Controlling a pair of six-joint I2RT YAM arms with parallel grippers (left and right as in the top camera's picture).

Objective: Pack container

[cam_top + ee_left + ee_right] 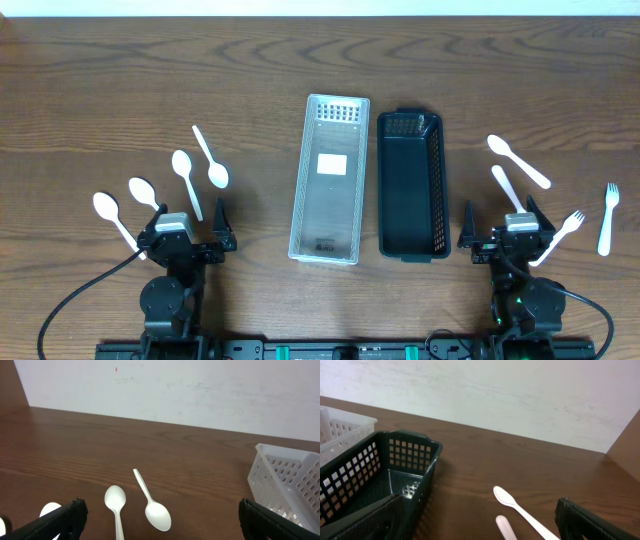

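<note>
Left end effector point(190, 214) parted; clear container point(303, 190) perforated, rectangular.

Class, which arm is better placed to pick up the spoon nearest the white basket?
Left. The spoon lies just ahead of the open left gripper; the right gripper sits beyond the white basket and black basket.

the dark wooden worktop point(120, 90) carries a clear basket point(329, 180) and a black basket point(411, 187) side by side. four white spoons point(183, 172) lie left. more white cutlery point(518, 160), including forks point(608, 218), lies right.
</note>
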